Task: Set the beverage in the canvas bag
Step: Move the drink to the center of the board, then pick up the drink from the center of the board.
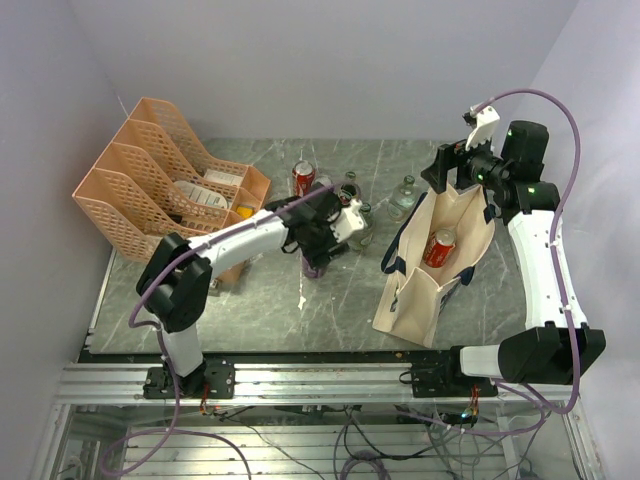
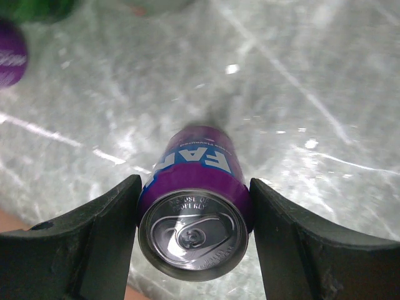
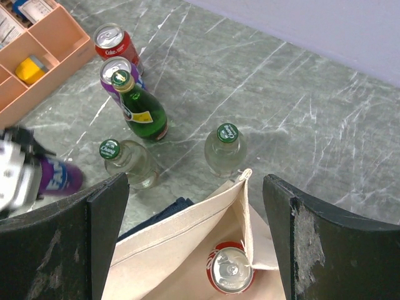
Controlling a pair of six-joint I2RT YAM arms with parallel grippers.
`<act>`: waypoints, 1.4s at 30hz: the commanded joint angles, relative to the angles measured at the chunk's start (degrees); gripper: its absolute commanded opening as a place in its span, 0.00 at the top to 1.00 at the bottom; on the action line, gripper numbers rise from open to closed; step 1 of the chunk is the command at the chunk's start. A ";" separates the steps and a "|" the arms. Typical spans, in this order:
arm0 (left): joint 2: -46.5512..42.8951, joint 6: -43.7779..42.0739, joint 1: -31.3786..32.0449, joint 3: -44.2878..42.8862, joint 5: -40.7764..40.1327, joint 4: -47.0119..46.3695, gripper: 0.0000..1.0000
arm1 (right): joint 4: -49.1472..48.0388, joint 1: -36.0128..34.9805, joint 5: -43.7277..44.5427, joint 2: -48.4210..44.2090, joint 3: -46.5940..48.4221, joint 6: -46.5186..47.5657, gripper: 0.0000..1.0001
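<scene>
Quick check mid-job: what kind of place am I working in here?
Probably a lab test cell, not a home: a marble-look table boxed in by plain walls, an aluminium rail along its near edge, loose cables underneath.

Overhead, the light is bright, even and diffuse. The pale walls show no hot spots, and shadows on the marble tabletop are faint and soft-edged.

In the left wrist view, small white glare spots and streaks lie on the stone beyond the purple can. Its lid is sharp with a silvery sheen, and the far surface goes soft. A green blob and a purple blob at the far left are out of focus.

In the right wrist view the green bottle is crisp, while the purple can at the left edge is smeared by motion blur.
</scene>
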State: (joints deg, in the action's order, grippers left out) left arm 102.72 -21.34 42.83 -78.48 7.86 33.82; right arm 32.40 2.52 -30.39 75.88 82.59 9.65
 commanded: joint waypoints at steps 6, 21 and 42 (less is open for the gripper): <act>0.36 -3.07 6.79 1.31 -0.56 0.10 0.53 | -1.16 -0.05 -0.72 -0.55 -0.70 -0.68 0.12; -4.24 -3.23 7.21 -0.27 -2.59 2.12 0.05 | -0.67 -0.78 -0.56 -1.11 -2.11 0.59 0.13; -13.86 3.55 -13.47 -9.28 11.26 2.73 0.01 | 3.81 -13.71 2.82 4.14 5.12 5.47 0.13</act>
State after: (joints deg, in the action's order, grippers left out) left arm 92.27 -21.06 34.96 -86.63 15.38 38.04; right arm 35.18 -7.90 -28.64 79.50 86.02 13.87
